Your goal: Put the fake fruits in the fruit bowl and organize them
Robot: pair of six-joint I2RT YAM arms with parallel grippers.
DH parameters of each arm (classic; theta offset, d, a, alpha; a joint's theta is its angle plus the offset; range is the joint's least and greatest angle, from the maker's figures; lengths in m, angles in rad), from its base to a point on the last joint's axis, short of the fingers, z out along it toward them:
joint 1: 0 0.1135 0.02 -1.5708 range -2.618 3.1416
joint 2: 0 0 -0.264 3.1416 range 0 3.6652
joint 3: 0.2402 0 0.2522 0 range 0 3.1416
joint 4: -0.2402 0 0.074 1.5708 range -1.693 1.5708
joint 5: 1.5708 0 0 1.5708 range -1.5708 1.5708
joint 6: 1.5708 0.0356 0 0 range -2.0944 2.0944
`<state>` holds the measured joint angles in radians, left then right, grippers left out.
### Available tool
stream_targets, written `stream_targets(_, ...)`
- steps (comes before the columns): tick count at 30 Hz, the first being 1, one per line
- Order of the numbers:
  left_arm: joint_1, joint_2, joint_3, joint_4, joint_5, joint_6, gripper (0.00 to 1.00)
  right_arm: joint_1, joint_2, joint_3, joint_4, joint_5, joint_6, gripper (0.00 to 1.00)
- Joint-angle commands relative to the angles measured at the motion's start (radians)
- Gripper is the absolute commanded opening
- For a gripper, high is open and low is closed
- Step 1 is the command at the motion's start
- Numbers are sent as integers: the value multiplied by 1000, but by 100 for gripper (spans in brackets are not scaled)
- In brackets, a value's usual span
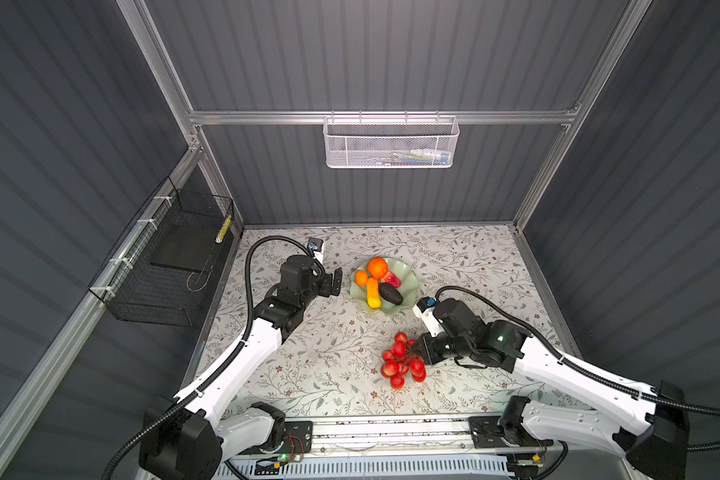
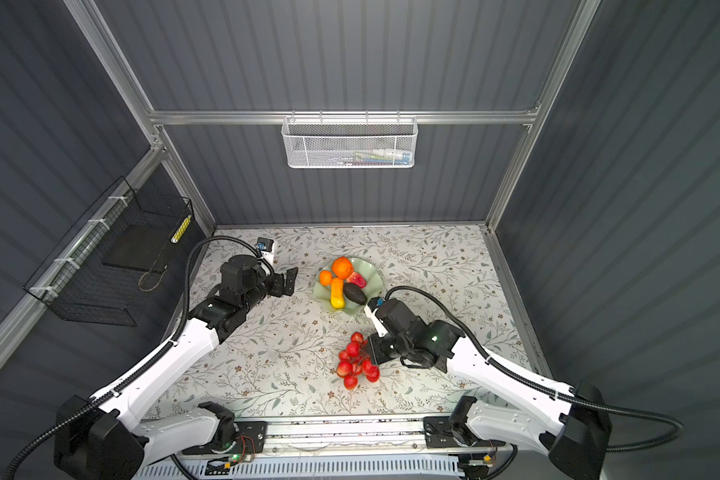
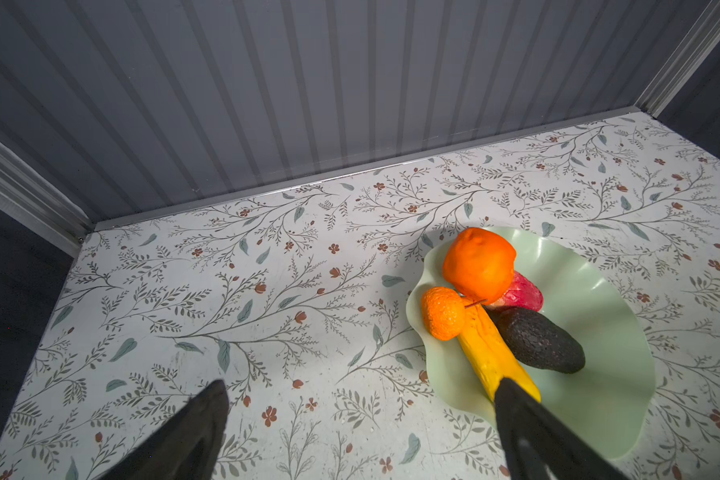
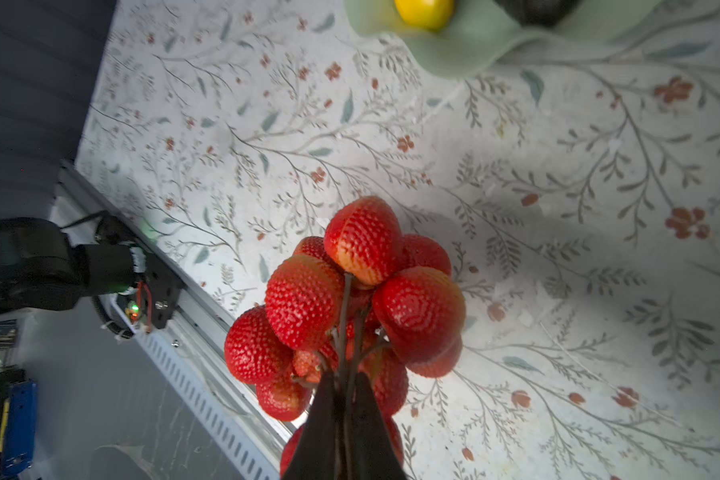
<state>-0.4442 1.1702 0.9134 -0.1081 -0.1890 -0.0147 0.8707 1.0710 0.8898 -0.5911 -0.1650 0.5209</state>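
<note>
The pale green fruit bowl (image 1: 411,277) (image 2: 376,275) (image 3: 599,316) stands mid-table. In it lie a large orange (image 1: 377,267) (image 3: 479,264), a small orange (image 1: 361,277) (image 3: 442,312), a yellow elongated fruit (image 1: 373,294) (image 3: 491,353), a dark avocado (image 1: 390,293) (image 3: 539,340) and a red strawberry (image 1: 393,279) (image 3: 524,291). In front of the bowl is a bunch of small red fruits (image 1: 402,360) (image 2: 356,361) (image 4: 350,299). My right gripper (image 1: 417,352) (image 4: 346,382) is shut on its brown stem. My left gripper (image 1: 336,282) (image 3: 362,385) is open and empty, just left of the bowl.
A white mesh basket (image 1: 390,143) hangs on the back wall. A black wire basket (image 1: 171,257) is fixed to the left wall. An aluminium rail (image 1: 391,428) runs along the table's front edge, just behind the bunch in the right wrist view.
</note>
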Motion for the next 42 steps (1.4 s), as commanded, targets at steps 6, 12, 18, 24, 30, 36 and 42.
stream_targets(6,2,-19,32,-13,1,2,100,-165,107,231,77,-107,-171,3)
stream_targets(12,3,-29,31,-13,-9,11,100,-262,301,366,188,-235,-239,3)
stream_targets(18,2,-43,25,-4,1,15,100,-324,482,449,260,-327,-269,3)
stream_targets(24,3,-40,25,-3,6,17,100,-384,628,447,321,-387,-316,4)
stream_targets(30,2,-37,25,-2,6,17,100,-451,745,446,355,-404,-331,14)
stream_targets(36,2,-33,25,-2,-6,23,100,-475,706,434,381,-338,-320,63)
stream_targets(42,2,-12,54,-21,-49,28,100,-491,581,422,402,-186,-321,99)
